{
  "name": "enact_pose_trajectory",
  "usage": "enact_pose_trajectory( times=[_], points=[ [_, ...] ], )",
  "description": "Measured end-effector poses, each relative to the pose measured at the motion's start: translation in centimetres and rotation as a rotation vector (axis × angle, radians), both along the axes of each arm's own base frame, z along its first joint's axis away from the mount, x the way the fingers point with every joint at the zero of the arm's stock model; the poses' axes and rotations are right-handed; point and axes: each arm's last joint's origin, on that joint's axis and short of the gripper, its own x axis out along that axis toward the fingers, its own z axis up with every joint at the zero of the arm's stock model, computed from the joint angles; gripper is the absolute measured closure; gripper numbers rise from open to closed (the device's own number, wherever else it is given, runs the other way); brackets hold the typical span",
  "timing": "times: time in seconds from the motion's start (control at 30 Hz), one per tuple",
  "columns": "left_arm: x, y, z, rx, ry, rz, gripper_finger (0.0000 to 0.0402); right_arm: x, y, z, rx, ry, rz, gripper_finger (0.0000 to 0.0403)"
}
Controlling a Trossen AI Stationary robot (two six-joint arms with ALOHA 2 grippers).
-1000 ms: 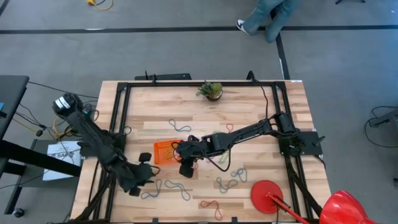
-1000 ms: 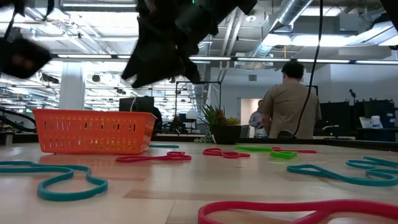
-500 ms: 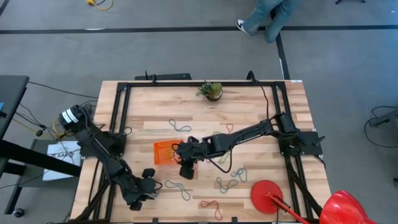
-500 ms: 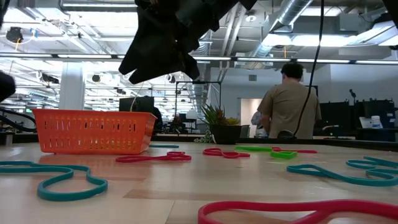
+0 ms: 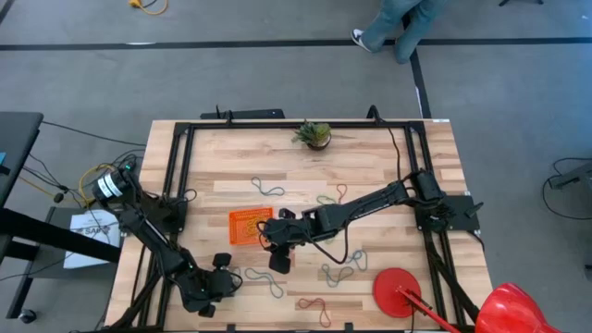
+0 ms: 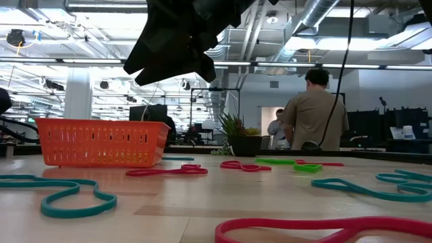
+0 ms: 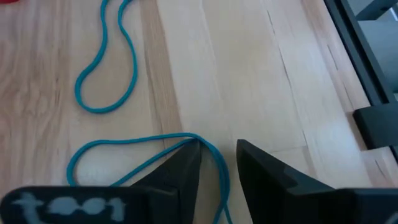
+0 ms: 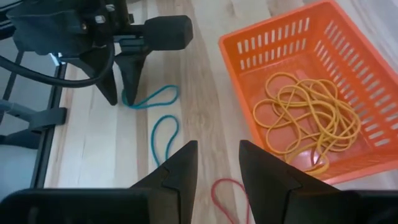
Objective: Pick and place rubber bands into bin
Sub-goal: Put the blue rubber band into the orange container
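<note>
Lower left of the high view, I am finding the left gripper sitting low over the bench, its fingers narrowly parted around a strand of a teal rubber band. In the left wrist view that strand is running between the two fingertips, so I am judging the pick step to be in hand on this side, with the grasp not yet closed.

At centre frame, the right gripper is hovering just right of the bin in the high view. Its fingers are standing slightly apart and carrying nothing; the right wrist view is showing a red rubber band lying on the wood between them. The bin is lying left of centre on the bench and is already holding a tangle of yellow rubber bands.

Loose rubber bands are remaining scattered: teal ones at lower left, a red one near the bottom edge, more teal right of centre, and others above the bin. I am rating the task as partly done.

For the next move, I am expecting the left gripper to need closing squarely on the teal strand, then lifting clear and travelling to the bin. The band is thin and floppy, so a shallow pinch is risking a slip. The right arm is sitting close to the bin, so crowding is a concern.
</note>
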Motion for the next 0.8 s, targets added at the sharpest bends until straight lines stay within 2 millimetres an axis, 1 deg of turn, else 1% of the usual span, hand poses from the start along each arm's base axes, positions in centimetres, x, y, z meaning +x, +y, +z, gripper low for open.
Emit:
enact_pose_trajectory(
  times=[0.1,0.23,0.27,0.33,0.4,0.47,0.57,0.67,0.7,0.8],
  points=[
    [-0.2,0.0,-0.1,0.018,0.008,-0.006,0.0326,0.0,0.0,0.0,-0.016,-0.003,0.015,0.0292],
    [-0.2,0.1,-0.1,0.038,-0.01,0.009,0.0383,0.0,-0.1,0.0,-0.03,-0.006,0.027,0.0292],
    [-0.2,0.1,-0.1,0.041,-0.022,0.018,0.0391,0.0,-0.1,0.0,-0.03,-0.006,0.027,0.0292],
    [0.0,0.0,0.5,0.056,-0.049,0.044,0.0395,0.0,-0.1,0.0,-0.03,-0.006,0.027,0.0292],
    [0.4,-0.2,1.8,0.059,-0.098,0.076,0.0396,0.0,-0.1,0.0,-0.029,-0.006,0.027,0.0292],
    [0.9,-0.3,3.8,0.054,-0.164,0.124,0.0399,0.0,0.1,0.0,-0.029,-0.006,0.031,0.0292],
    [1.1,0.6,6.7,0.114,-0.222,0.202,0.04,-0.1,0.6,0.0,-0.027,-0.006,0.043,0.0292],
    [1.1,2.2,9.9,0.199,-0.298,0.265,0.0401,-0.3,1.1,0.0,-0.025,-0.009,0.054,0.0292],
    [1.1,3.0,10.7,0.229,-0.312,0.284,0.0401,-0.3,1.2,0.0,-0.026,-0.009,0.057,0.0292],
    [1.1,5.4,12.0,0.299,-0.304,0.317,0.0401,-0.4,1.5,0.0,-0.026,-0.009,0.062,0.0292]
  ],
)
